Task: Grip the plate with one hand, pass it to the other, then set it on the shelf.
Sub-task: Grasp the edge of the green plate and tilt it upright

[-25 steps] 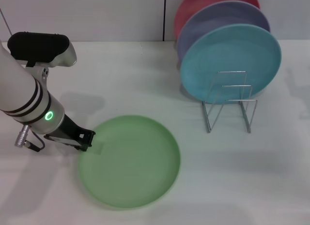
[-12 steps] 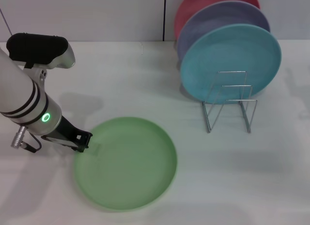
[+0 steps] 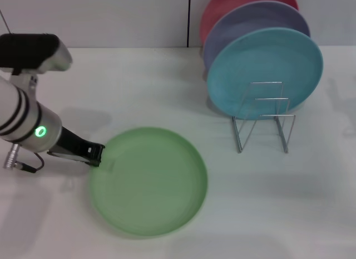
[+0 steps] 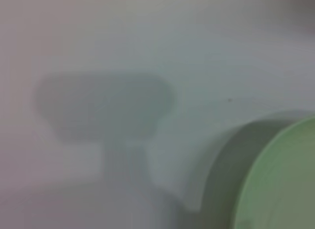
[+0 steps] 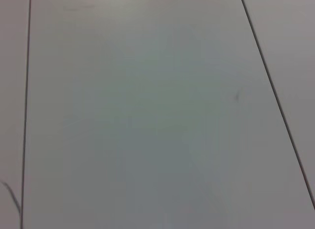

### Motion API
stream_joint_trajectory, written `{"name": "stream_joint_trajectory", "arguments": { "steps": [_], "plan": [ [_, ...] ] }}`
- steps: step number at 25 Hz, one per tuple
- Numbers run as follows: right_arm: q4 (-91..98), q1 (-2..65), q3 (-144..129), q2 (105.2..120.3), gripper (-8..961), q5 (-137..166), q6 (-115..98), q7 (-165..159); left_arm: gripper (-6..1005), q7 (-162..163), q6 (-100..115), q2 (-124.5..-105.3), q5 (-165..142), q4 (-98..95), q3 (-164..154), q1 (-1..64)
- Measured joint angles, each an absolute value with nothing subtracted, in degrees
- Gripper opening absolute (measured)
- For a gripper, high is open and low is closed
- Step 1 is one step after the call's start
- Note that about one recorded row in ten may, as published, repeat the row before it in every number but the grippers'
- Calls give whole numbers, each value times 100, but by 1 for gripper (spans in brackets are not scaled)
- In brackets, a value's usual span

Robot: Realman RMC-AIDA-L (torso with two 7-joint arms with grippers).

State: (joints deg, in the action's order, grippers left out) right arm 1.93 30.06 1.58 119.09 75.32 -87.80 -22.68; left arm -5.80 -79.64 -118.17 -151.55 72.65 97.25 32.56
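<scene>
Writing: none is showing on any plate or on the arm.
Light green plate (image 3: 149, 182): lying flat on the white table (image 3: 267, 203), in front of and left of the wire rack (image 3: 265, 122).
Left gripper (image 3: 95, 154): reaching the plate's left rim, fingers clamping it.
Rack: holding a turquoise plate (image 3: 265, 72), a lavender plate (image 3: 245, 22) and a red plate (image 3: 222, 5) upright.
Room: pale wall (image 3: 111, 16) standing behind.

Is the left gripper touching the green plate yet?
Touching. In the head view the left gripper meets the rim of the green plate on its left edge, with no table showing between them.
</scene>
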Motion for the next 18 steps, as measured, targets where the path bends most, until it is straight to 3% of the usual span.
{"name": "stream_joint_trajectory", "arguments": {
  "steps": [18],
  "plan": [
    [192,2975,159,11910,653,7532,-8780,-2360,34,-3008,-6315,-11840,-12236,7270,10945,1599]
  ]
}}
